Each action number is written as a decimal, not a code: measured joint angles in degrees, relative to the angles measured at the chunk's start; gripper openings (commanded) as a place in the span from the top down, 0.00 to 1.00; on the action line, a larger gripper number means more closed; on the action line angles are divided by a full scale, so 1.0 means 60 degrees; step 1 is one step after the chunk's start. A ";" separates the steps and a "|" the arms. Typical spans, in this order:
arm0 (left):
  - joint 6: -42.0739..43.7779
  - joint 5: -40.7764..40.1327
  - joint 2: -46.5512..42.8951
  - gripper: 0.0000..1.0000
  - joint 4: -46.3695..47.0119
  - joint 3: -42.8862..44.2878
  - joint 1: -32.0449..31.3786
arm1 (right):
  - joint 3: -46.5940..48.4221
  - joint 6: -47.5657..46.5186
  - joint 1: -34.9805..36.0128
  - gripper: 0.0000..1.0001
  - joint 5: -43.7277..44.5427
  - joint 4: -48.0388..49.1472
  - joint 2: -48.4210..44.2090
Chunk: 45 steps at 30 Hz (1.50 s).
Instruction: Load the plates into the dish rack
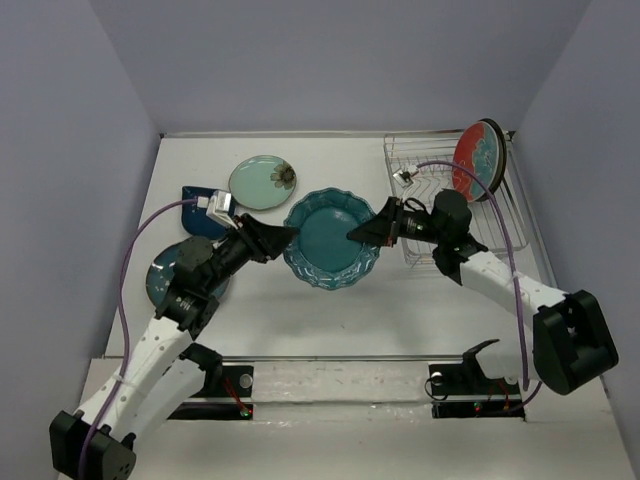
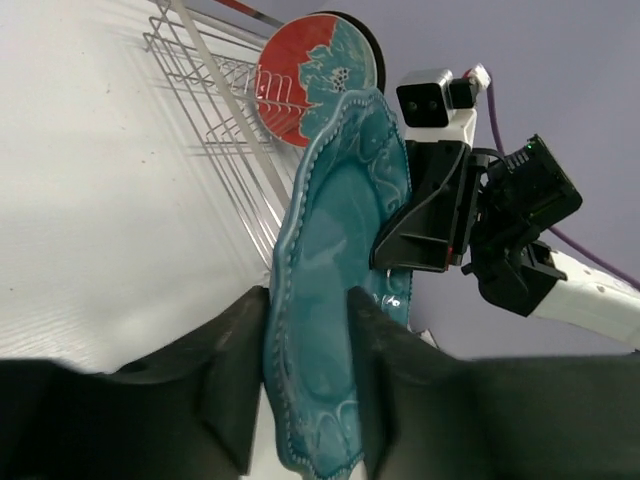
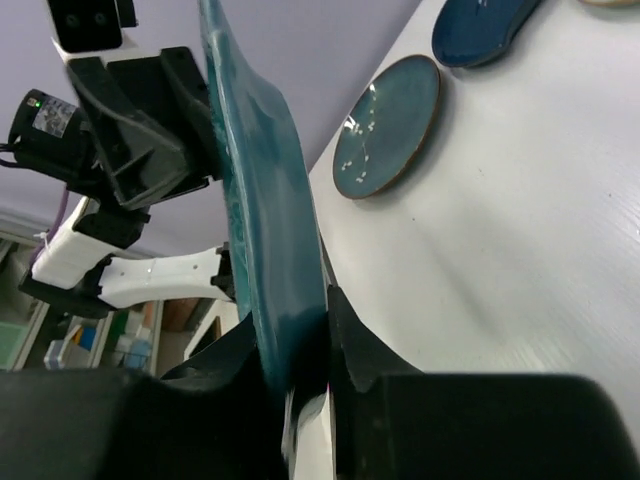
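Note:
The scalloped teal plate (image 1: 330,238) hangs flat above the table, between both grippers. My left gripper (image 1: 285,238) is opening around its left rim, with the fingers on either side of it in the left wrist view (image 2: 308,300). My right gripper (image 1: 362,232) is shut on its right rim, seen close in the right wrist view (image 3: 295,320). The silver wire dish rack (image 1: 440,205) stands at the back right. A red plate with a teal flower (image 1: 478,160) stands upright in it, with a dark rim just behind.
The pale mint plate (image 1: 262,182) lies at the back centre-left. The navy squarish plate (image 1: 197,200) is beside it. The blue-teal round plate (image 1: 160,278) lies partly under my left arm. Grey walls close in three sides.

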 measured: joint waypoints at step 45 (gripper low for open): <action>0.5169 -0.3676 -0.3974 0.01 -0.5767 0.1909 -0.0171 | 0.5486 -0.9420 -0.3832 0.93 1.1326 -0.5388 0.2459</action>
